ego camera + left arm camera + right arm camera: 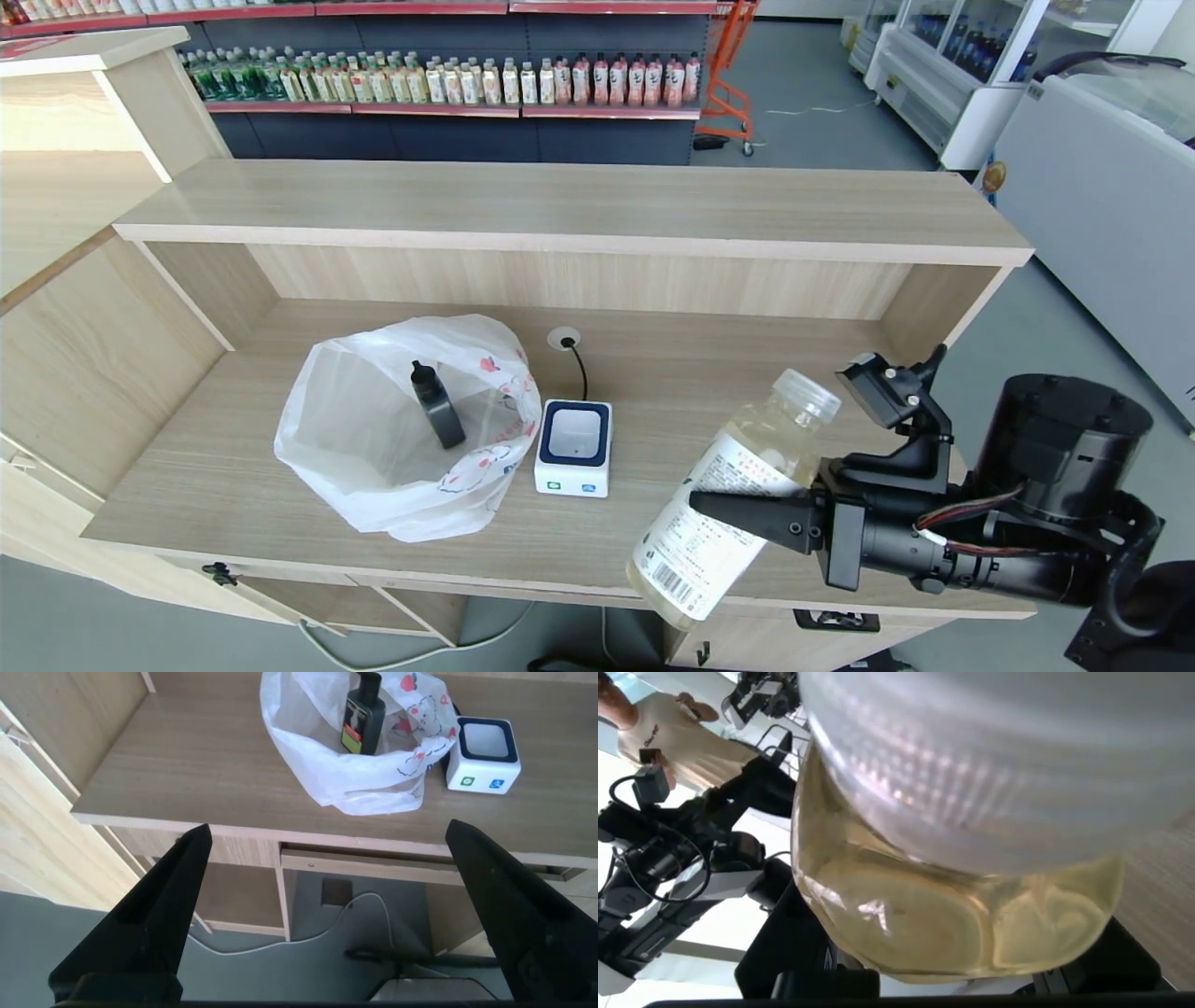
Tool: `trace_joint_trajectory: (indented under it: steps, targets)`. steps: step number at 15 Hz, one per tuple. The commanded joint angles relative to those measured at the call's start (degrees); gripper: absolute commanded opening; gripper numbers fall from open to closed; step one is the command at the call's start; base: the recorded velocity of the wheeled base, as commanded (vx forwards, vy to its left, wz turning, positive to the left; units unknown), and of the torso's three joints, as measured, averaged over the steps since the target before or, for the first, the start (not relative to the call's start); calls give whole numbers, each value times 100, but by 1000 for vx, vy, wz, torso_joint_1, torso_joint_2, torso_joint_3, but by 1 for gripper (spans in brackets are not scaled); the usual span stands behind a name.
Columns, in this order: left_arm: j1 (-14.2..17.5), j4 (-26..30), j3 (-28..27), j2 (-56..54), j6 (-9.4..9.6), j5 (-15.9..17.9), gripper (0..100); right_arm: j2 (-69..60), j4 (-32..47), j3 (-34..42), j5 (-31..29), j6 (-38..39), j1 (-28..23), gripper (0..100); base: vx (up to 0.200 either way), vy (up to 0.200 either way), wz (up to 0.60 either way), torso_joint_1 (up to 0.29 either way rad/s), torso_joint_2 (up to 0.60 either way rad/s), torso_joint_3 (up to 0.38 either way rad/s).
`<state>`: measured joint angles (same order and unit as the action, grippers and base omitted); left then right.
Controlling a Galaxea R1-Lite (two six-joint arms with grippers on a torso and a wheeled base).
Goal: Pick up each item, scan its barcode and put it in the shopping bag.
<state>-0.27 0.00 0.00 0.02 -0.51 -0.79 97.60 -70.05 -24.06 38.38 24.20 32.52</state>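
**Bottle** (761, 448): clear plastic with a rounded shoulder, holding pale yellow liquid. The cap (808, 392) is translucent and ribbed. A white paper label (695, 546) carries fine print too small to read and a barcode near the base. The bottle is held tilted above the front right part of the worktop (233, 467), cap up and away, base over the front edge.

**Right gripper** (738, 513): black fingers closed on the bottle's middle.

**Left gripper** (327, 833): black wedge-shaped fingers spread wide with nothing between them, in front of and above the worktop's front edge.

**Shopping bag** (345, 420): thin translucent white plastic, crinkled, with red printed figures. It stands mouth open on the worktop, just left of the scanner.

**Dark bottle** (437, 406): black and flat-sided with a green-and-yellow label, standing inside the bag.

**Scanner** (573, 448): white rounded-square box with a dark blue frame around its window and two small stickers, green and blue, on its front. A black cable (581, 369) runs back to a round grommet (564, 338).

**Worktop**: pale wood-grain laminate.
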Motion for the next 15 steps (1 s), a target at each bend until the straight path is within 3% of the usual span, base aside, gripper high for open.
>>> trace_joint_trajectory:
  steps: [1,11,14,15]
  targets:
    - [-8,0,0,-2,-2,0,100,40,0,16,3,-12,8,0,0,0,0,0,0,0]
    - [-8,0,0,-2,-2,-9,100,-162,44,77,-67,-205,-97,0,0,0,0,0,0,0]
    - [0,0,0,-2,-2,-9,100,-549,360,148,-744,-1260,-677,0,0,0,0,0,0,0]
    - [0,0,0,-2,-2,-9,100,-909,1011,192,-1421,-2183,-1222,0,0,0,0,0,0,0]
